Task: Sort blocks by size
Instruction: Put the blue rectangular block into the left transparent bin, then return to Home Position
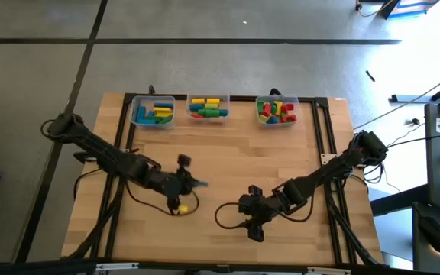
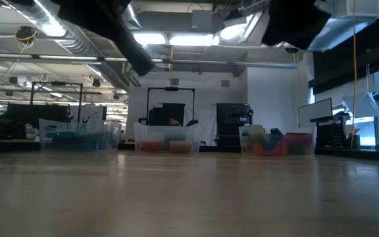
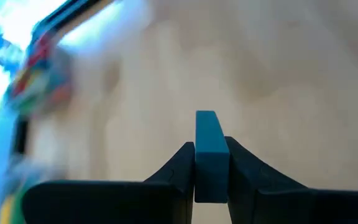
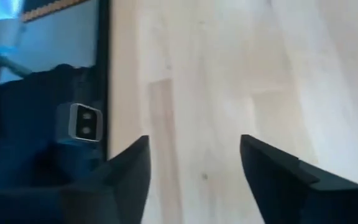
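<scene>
Blocks in several colours fill three clear bins along the table's far edge: left, middle and right. Above the table's near left part, my left gripper is shut on a blue block. To its right, near the front edge, my right gripper stands open. Nothing lies between its fingers, only bare wood beyond them. My left gripper pinches the blue block's two flat sides between its two fingers. The fingers slant down toward the table's right and lie along the block. The block's free end sticks out past the fingertips, clear of the table.
A small yellow spot shows on my left arm, just near of my left gripper. A dark cable loop lies left of my right gripper. A black frame borders the table. Bare wood lies between the bins and the arms.
</scene>
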Available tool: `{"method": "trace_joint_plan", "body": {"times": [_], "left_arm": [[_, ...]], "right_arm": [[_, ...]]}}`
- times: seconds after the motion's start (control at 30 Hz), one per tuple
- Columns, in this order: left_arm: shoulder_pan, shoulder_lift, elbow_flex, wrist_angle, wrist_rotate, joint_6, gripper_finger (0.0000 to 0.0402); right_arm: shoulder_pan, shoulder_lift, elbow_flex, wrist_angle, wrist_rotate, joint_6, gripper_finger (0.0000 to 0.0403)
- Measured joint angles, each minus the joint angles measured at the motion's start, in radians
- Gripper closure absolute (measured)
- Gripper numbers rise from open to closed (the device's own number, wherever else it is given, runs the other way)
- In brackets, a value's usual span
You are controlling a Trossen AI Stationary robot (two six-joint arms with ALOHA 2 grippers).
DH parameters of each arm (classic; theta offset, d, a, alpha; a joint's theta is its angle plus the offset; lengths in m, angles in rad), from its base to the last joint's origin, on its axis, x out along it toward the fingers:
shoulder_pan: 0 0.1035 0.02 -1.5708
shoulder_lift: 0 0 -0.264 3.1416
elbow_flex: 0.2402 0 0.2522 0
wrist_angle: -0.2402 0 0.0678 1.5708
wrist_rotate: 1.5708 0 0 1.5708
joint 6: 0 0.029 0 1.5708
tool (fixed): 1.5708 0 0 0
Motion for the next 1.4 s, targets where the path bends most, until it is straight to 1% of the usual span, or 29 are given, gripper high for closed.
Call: {"method": "trace_joint_plan", "body": {"times": [0.07,0.17,0.33,0.4,0.53,0.73,0.83,0.97,1.07,1.17,1.23,1.3,1.4], "left_arm": [[0.022,-0.044,0.000,-0.091,-0.045,-0.069,0.0353],[0.068,-0.107,0.000,-0.226,-0.146,-0.166,0.0352],[0.202,-0.184,0.000,-0.425,-0.325,-0.335,0.0349],[0.272,-0.201,0.000,-0.485,-0.361,-0.394,0.0349],[0.424,-0.203,-0.001,-0.553,-0.364,-0.432,0.0348],[0.655,-0.203,-0.023,-0.553,-0.353,-0.420,0.0347],[0.765,-0.203,-0.044,-0.523,-0.299,-0.389,0.0346],[0.884,-0.203,-0.085,-0.425,-0.211,-0.330,0.0345],[0.956,-0.202,-0.121,-0.367,-0.205,-0.309,0.0340],[1.006,-0.202,-0.147,-0.338,-0.201,-0.324,0.0331],[1.028,-0.201,-0.148,-0.332,-0.170,-0.320,0.0323],[1.039,-0.201,-0.148,-0.333,-0.138,-0.300,0.0310],[1.050,-0.201,-0.149,-0.333,-0.134,-0.290,0.0282]], "right_arm": [[0.001,0.000,0.000,-0.030,0.029,0.011,0.0157],[0.000,0.000,-0.014,-0.038,0.062,0.034,0.0138],[0.000,0.001,-0.039,-0.053,0.086,0.053,0.0133],[0.000,0.002,-0.051,-0.054,0.102,0.053,0.0136],[0.000,0.002,-0.073,-0.051,0.118,0.061,0.0142],[0.000,0.002,-0.103,-0.049,0.118,0.078,0.0144],[0.000,0.002,-0.114,-0.045,0.118,0.081,0.0144],[0.000,0.002,-0.115,-0.047,0.120,0.080,0.0144],[0.000,0.002,-0.115,-0.047,0.147,0.079,0.0144],[0.000,0.002,-0.115,-0.047,0.152,0.080,0.0144],[0.000,0.002,-0.115,-0.048,0.153,0.079,0.0144],[0.000,0.002,-0.115,-0.049,0.165,0.077,0.0144],[0.000,0.002,-0.115,-0.051,0.170,0.076,0.0144]]}}
